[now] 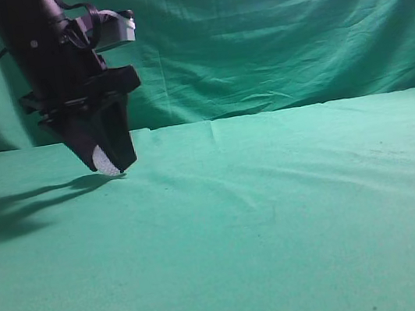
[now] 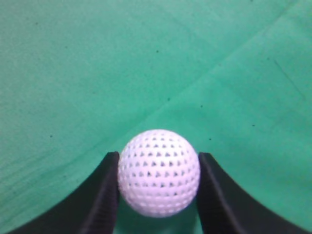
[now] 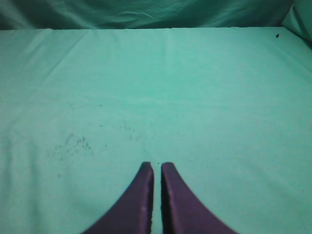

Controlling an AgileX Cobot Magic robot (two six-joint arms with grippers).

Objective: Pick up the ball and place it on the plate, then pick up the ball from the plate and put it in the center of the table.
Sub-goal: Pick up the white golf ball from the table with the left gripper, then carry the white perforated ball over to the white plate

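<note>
The white dimpled golf ball (image 2: 159,172) sits between the two black fingers of my left gripper (image 2: 159,168), which is shut on it. In the exterior view the left gripper (image 1: 110,164) hangs at the far left of the table (image 1: 280,215), its tips just above the green cloth, and only a sliver of the ball (image 1: 104,161) shows between the fingers. My right gripper (image 3: 157,168) is shut and empty above bare cloth; it is out of the exterior view. No plate shows in any view.
The darker green curtain (image 1: 274,26) hangs behind the table's far edge. The left arm casts a shadow (image 1: 18,207) on the cloth at the far left. Faint dark specks (image 3: 73,144) mark the cloth in the right wrist view.
</note>
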